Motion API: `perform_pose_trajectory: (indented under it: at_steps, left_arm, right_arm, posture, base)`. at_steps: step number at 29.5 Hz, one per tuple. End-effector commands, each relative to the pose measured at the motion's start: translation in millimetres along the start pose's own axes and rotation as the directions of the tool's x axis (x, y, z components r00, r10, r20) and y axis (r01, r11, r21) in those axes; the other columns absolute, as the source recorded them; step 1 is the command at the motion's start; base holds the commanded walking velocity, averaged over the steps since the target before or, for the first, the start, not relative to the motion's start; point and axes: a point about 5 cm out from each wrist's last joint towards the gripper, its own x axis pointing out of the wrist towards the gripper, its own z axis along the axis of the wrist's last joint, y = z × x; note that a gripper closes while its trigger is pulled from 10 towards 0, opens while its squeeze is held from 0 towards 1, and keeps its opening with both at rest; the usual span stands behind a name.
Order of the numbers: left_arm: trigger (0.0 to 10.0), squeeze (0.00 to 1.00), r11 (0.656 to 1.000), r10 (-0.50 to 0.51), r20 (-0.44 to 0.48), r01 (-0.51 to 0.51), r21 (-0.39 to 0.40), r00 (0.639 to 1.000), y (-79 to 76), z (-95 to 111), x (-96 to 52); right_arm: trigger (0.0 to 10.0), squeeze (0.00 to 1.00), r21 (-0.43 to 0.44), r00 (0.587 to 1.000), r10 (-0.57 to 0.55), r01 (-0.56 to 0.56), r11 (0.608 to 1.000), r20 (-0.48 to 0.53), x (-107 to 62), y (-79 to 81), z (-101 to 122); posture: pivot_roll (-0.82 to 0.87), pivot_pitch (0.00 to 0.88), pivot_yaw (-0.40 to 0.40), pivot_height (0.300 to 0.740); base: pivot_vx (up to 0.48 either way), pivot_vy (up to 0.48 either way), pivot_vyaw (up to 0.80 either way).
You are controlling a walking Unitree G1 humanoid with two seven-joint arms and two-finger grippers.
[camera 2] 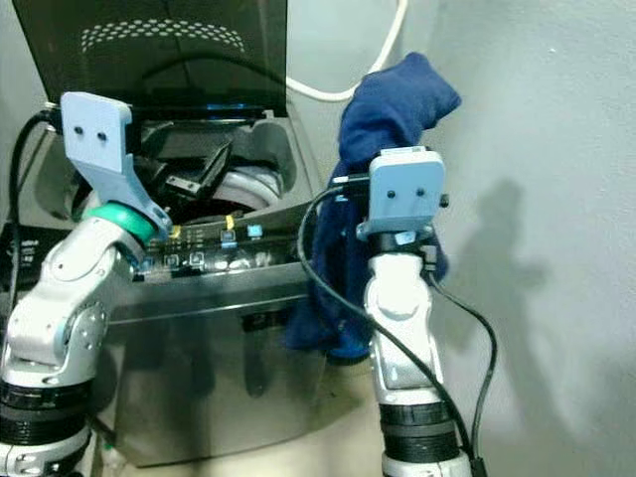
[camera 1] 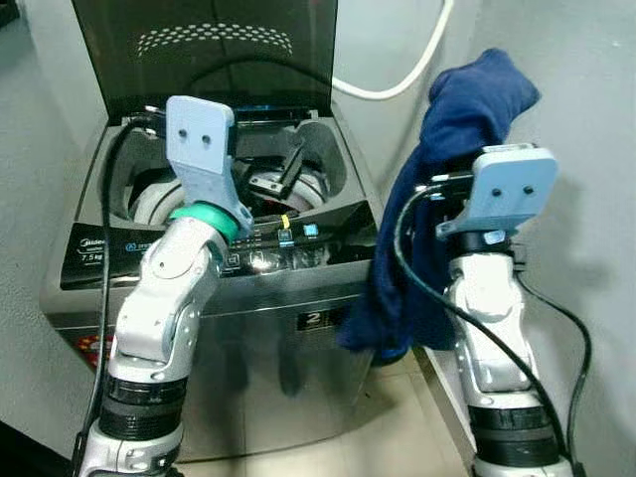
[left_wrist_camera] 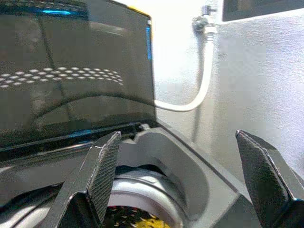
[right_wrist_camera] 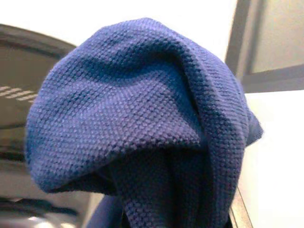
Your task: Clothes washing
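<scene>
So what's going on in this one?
The robot stands at a top-loading washing machine with its lid up. Its right hand holds a dark blue garment up beside the machine, the cloth hanging down outside the tub, not yet over the opening. Its left hand is open over the tub, holding nothing.

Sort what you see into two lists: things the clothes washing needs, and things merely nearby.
Needed:
blue garment, held up by the right end effector
washing machine, lid up
left end effector, open over the drum

Nearby:
white hose
grey wall
</scene>
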Motion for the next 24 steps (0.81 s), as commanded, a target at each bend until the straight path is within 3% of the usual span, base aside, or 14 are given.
perform_pose_trajectory:
  at_steps: [1,11,24]
  left_arm:
    - [10.0,0.0,1.0,0.009,-0.001,-0.009,0.006,1.0,0.9,-1.4,-0.5]
    - [10.0,0.0,1.0,0.003,-0.009,-0.003,0.011,1.0,-0.7,-1.8,-1.0]
    - [10.0,0.0,1.0,-0.004,-0.012,0.005,0.012,1.0,-5.2,-3.6,-1.1]
  right_arm:
    - [10.0,0.0,0.004,1.0,0.005,-0.005,1.0,0.003,-0.1,-0.4,-0.1]
    - [10.0,0.0,0.013,1.0,0.015,-0.015,1.0,-0.008,-1.3,0.6,-1.6]
    - [10.0,0.0,0.014,1.0,0.021,-0.021,1.0,-0.01,-2.1,-0.7,-2.6]
  posture:
    - [0.09,0.0,0.05,0.733]
    - [0.09,0.0,0.051,0.733]
    - [0.09,0.0,0.044,0.733]
  base:
    - [0.48,0.0,0.0]
    - [0.377,0.0,0.0]
    - [0.0,0.0,0.0]
